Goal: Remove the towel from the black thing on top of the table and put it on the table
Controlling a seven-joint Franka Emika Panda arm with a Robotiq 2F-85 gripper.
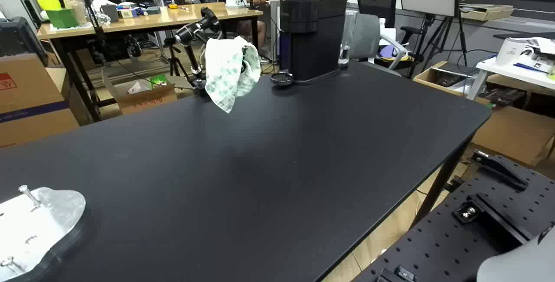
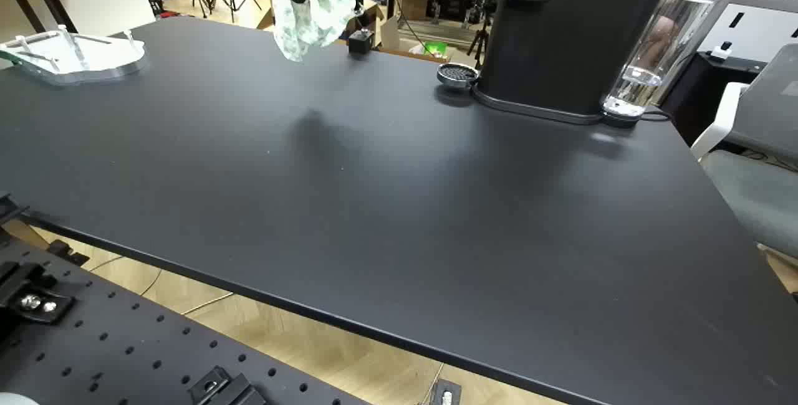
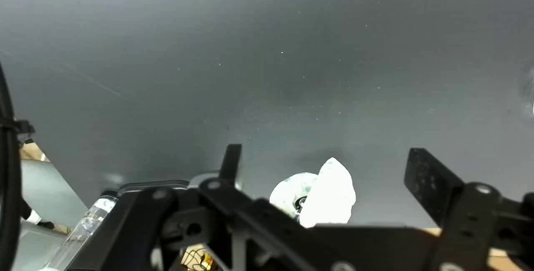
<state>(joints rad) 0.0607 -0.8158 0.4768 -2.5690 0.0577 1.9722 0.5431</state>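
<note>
The towel (image 1: 225, 70), draped over the black stand (image 1: 189, 34) at the edge of the desk (image 1: 260, 178), looks light and limp, so the end effector (image 3: 325, 166), 2 jaws spread and empty, might pinch its hanging corner.

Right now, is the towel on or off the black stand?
On: both exterior views show the towel draped over the stand.
</note>
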